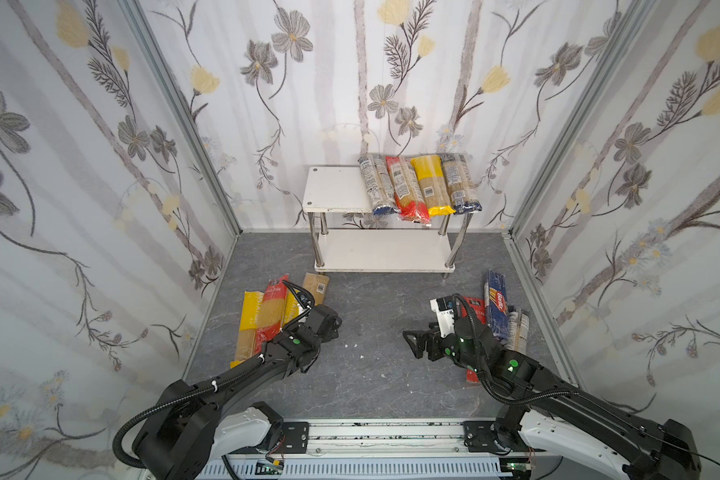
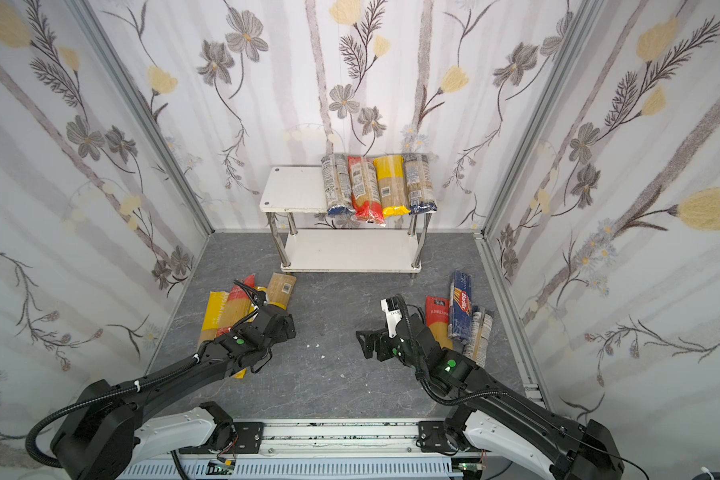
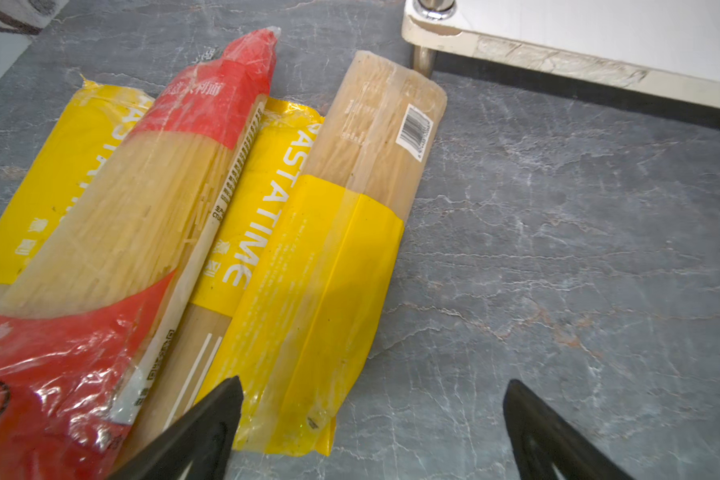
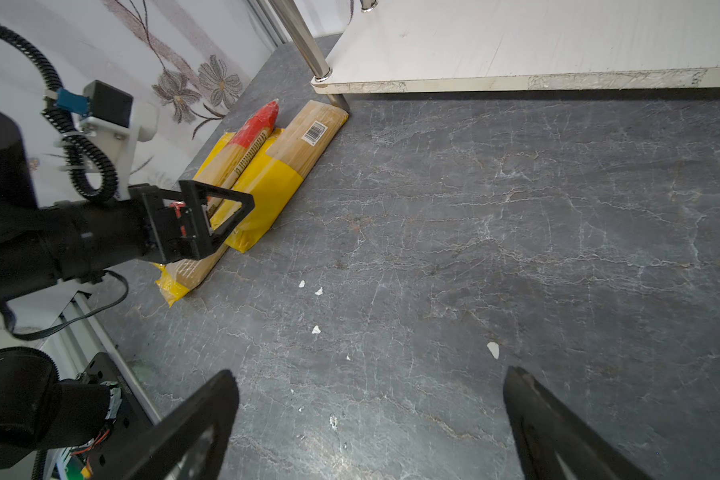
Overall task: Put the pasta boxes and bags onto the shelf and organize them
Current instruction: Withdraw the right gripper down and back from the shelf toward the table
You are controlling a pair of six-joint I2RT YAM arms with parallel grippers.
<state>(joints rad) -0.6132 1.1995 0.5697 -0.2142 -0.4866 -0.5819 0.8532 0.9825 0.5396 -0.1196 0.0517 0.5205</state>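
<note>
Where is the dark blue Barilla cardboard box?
The box lies on the grey floor at right in both top views, beside a red-ended clear spaghetti bag.

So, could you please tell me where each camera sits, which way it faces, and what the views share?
Top views: above the robot's base, looking down and forward at shelf and floor; left arm, right arm show.
Left wrist: on left arm, low, facing the pasta bags; open left gripper shows.
Right wrist: on right arm, low, facing across the floor toward the shelf; open right gripper, left arm show.
Shared: both wrist views see the barcode bag.
</note>
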